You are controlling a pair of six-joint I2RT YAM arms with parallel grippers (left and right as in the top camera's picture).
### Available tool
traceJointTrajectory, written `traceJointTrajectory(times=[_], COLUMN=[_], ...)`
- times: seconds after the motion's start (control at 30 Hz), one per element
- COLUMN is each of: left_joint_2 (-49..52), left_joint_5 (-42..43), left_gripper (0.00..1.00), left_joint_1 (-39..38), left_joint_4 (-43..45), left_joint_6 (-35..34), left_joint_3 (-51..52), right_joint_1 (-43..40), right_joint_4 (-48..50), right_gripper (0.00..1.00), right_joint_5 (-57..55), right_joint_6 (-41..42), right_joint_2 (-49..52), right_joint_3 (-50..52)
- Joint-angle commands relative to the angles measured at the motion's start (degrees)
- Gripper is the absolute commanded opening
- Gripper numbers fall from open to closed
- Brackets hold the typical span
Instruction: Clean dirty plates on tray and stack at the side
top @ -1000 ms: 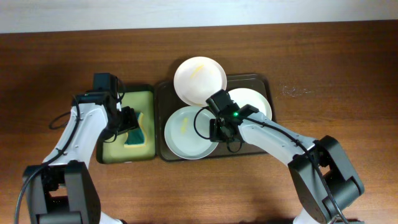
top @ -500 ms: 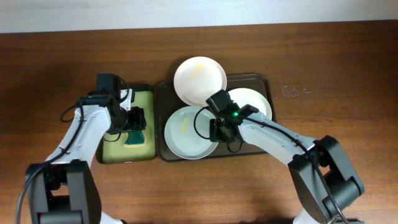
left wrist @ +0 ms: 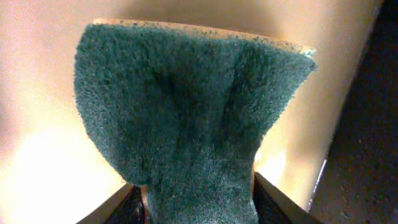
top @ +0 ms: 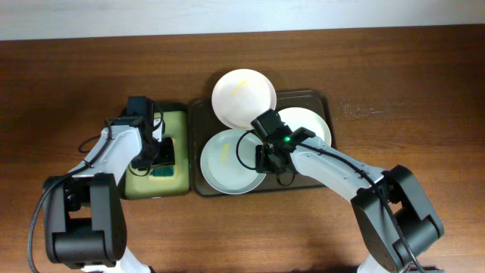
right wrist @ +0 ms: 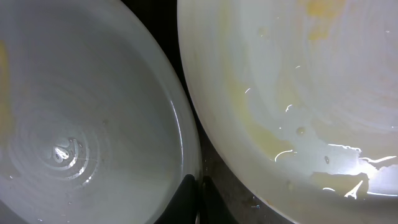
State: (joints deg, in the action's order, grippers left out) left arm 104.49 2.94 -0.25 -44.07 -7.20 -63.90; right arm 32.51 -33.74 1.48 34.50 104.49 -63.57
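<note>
**Left tool.** The left tool (top: 161, 153) is closed on a sponge (left wrist: 186, 112). In the left wrist view the two fingers (left wrist: 124, 202) pinch the sponge's lower end. Its dark green scouring face fills most of that view, and a thin yellow layer shows along its far edge. The tool and sponge are over the pale yellow-green inside of the small tray (top: 177, 120). The views do not show whether the sponge touches the tray floor. The small tray lies on the counter (top: 394, 68), just beside the left rim of the large tray (top: 323, 97).

**Right tool.** The right tool (top: 267, 161) is clamped on the right-hand rim of the front plate (top: 223, 171). In the right wrist view its dark fingers (right wrist: 183, 200) stand close together with that thin rim between them. A second plate lies just beside the held rim, with a narrow dark gap of tray between the two. It carries yellowish smears and wet glints.

**Plates.** All three plates are in the overhead view.
- The front plate lies in the front left part of the large tray and has a faint yellow mark on it.
- The right-hand plate (top: 309, 123) lies in the right part of the tray, partly covered by the right arm.
- The rear plate (top: 242, 98) sits over the tray's rear rim. It overlaps the front plate's far edge and bears a yellow streak.

**Large tray.** The large tray rests on the brown wooden counter, near its middle.
</note>
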Motion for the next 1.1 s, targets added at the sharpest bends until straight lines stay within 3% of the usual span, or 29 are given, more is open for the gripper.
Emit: traceJointTrajectory(times=[0.0, 0.17, 0.43, 0.57, 0.67, 0.77, 0.83, 0.9, 1.07], left_joint_2=[0.72, 0.72, 0.72, 0.72, 0.7, -1.57, -6.82, -14.01, -19.34], left_joint_5=[-1.27, -1.27, -1.25, -1.25, -1.03, -1.09, -2.27, -9.99, -10.27], left_gripper=[0.59, 0.51, 0.51, 0.01, 0.0, 0.0, 0.0, 0.0, 0.0], left_joint_1=[0.0, 0.0, -0.02, -0.02, 0.04, 0.04, 0.04, -0.15, -1.14], left_joint_4=[-2.14, -2.05, -0.46, -1.36, -4.22, -12.02, -10.43, -9.55, -5.11], left_joint_6=[0.17, 0.17, 0.15, 0.17, 3.32, 3.63, 3.32, 0.55, 0.37], left_joint_3=[-3.45, -3.61, -1.53, -2.75, -5.16, -16.09, -17.59, -17.57, -17.57], right_joint_1=[0.44, 0.44, 0.42, 0.44, 0.44, 0.42, 0.42, 0.42, 0.48], right_joint_4=[-0.28, -0.26, -0.22, -0.22, -0.24, -0.26, -0.24, -0.04, 0.13], right_gripper=[0.05, 0.05, 0.04, 0.04, 0.04, 0.05, 0.04, 0.04, 0.04], right_joint_5=[-0.87, -0.9, -0.9, -0.9, -0.9, -0.9, -0.92, -0.9, -0.92], right_joint_6=[0.31, 0.31, 0.31, 0.31, 0.31, 0.28, 0.28, 0.28, 0.26], right_joint_2=[0.9, 0.9, 0.9, 0.9, 0.9, 0.9, 0.9, 0.9, 0.9], right_joint_3=[0.37, 0.37, 0.37, 0.37, 0.37, 0.37, 0.37, 0.37, 0.37])
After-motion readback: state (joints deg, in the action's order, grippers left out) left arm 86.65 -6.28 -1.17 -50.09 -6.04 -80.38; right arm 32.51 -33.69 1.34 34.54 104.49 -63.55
